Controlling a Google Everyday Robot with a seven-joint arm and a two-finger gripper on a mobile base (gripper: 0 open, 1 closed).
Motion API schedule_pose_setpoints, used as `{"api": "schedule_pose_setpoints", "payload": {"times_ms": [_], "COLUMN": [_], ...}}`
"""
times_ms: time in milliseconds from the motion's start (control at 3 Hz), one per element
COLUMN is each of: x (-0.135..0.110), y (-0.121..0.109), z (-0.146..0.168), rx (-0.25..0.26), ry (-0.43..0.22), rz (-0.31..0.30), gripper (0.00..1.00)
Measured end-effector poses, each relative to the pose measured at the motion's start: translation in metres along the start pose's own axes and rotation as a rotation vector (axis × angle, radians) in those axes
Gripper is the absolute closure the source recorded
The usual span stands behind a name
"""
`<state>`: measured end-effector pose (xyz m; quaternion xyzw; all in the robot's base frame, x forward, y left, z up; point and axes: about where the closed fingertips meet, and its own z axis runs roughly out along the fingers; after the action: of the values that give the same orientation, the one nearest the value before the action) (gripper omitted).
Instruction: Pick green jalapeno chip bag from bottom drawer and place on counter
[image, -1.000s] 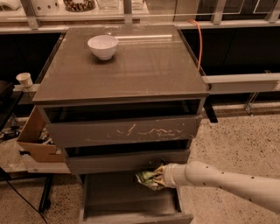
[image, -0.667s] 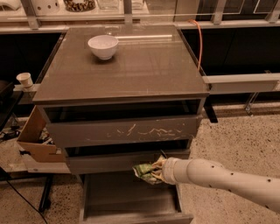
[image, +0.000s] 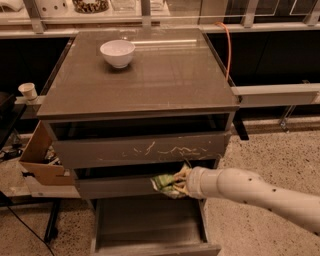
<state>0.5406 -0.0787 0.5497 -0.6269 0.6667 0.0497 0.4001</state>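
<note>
My gripper (image: 179, 182) is shut on the green jalapeno chip bag (image: 165, 183), a crumpled green foil bag. I hold it in front of the narrow middle drawer front, above the open bottom drawer (image: 150, 226). The bag hangs clear of the drawer tray, which looks bare below it. My white arm reaches in from the lower right. The counter (image: 165, 75) is the glossy grey-brown top of the cabinet, well above the bag.
A white bowl (image: 117, 53) stands on the counter's far left. The scratched upper drawer front (image: 145, 150) sits just above the bag. A cardboard box (image: 40, 160) and a paper cup (image: 28, 91) are left of the cabinet. An orange cable (image: 228, 47) hangs at the right.
My gripper has lifted the bag up and slightly left, from just over the bottom drawer to the level of the middle drawer front.
</note>
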Motion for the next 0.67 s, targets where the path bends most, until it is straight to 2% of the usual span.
{"api": "schedule_pose_setpoints", "payload": {"times_ms": [333,667], "x": [-0.039,-0.095], "y": [-0.030,-0.069], "z": [-0.042,-0.096], "rx": [0.009,-0.003], "ry": [-0.031,-0.043], "rz": [0.008,0.011], "gripper": [1.00,1.00]}}
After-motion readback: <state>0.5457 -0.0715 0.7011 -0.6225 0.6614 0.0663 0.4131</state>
